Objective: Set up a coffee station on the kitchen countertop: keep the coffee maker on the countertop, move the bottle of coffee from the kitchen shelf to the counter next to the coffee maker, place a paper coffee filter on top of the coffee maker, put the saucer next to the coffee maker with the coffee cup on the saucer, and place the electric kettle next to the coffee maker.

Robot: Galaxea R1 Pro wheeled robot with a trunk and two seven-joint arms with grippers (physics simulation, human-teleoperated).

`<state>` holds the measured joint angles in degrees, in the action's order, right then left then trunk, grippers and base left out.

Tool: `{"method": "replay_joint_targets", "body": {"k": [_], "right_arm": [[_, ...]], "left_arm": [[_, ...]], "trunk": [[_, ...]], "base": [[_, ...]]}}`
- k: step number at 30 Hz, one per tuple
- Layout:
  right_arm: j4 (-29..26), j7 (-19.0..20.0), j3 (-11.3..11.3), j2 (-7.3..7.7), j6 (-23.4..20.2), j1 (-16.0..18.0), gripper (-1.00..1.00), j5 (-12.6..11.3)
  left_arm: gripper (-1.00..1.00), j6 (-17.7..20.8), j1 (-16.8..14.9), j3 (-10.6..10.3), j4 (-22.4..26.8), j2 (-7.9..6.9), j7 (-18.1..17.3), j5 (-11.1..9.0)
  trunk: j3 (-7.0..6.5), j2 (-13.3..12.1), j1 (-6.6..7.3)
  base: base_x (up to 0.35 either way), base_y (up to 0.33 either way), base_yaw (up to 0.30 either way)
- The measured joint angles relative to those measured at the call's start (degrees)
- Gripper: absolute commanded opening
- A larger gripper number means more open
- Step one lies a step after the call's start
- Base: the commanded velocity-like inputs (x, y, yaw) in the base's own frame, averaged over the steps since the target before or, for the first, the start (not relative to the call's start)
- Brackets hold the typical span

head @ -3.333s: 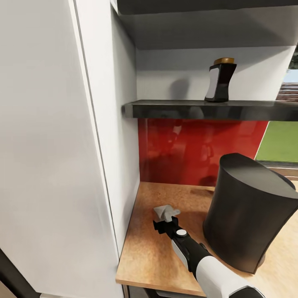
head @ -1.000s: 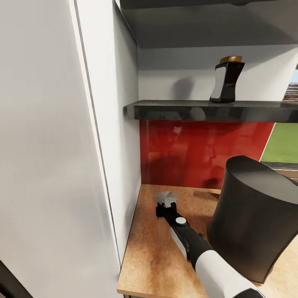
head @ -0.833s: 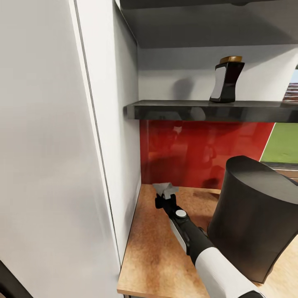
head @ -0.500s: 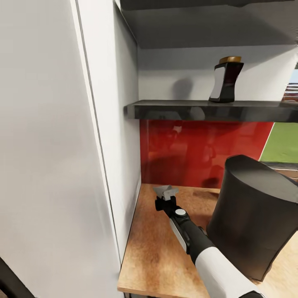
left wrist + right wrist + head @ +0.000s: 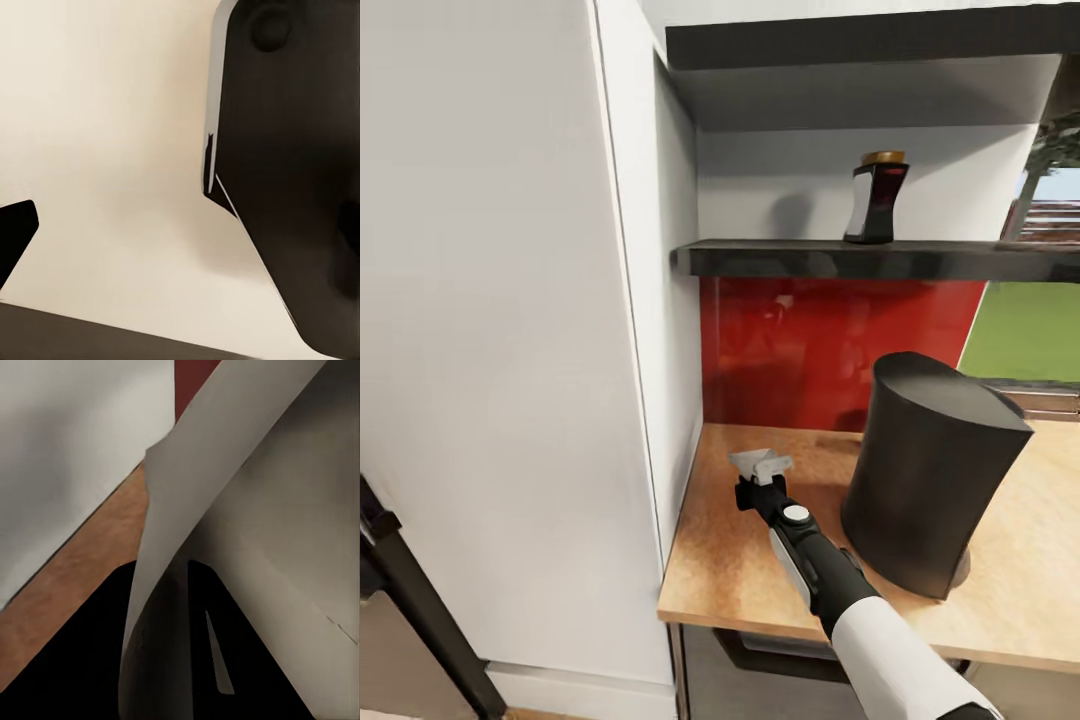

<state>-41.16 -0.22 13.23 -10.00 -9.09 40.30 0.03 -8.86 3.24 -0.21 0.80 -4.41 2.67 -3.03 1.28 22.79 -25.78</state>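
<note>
the right gripper (image 5: 760, 470) is clamped on the flimsy filter (image 5: 758, 463), which could crumple or slip if lifted carelessly onto the coffee maker (image 5: 930, 470).

Matt, speckled wood-look tabletop (image 5: 740, 570); glossy red backsplash (image 5: 800, 350); matt dark coffee maker (image 5: 925, 470); thin, matt grey paper coffee filter (image 5: 760, 464); glossy dark shelf (image 5: 860, 258).
</note>
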Motion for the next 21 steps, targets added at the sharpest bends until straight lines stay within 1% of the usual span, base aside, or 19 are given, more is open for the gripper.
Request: {"method": "replay_joint_targets", "body": {"k": [21], "right_arm": [[0.21,0.00,0.00,0.00,0.03,0.00,-1.00,0.00]], "left_arm": [[1.00,-0.15,-0.01,0.00,0.08,0.40,-0.01,0.16]], "trunk": [[0.00,0.00,0.00]], "base": [[-0.335,0.000,0.000]]}}
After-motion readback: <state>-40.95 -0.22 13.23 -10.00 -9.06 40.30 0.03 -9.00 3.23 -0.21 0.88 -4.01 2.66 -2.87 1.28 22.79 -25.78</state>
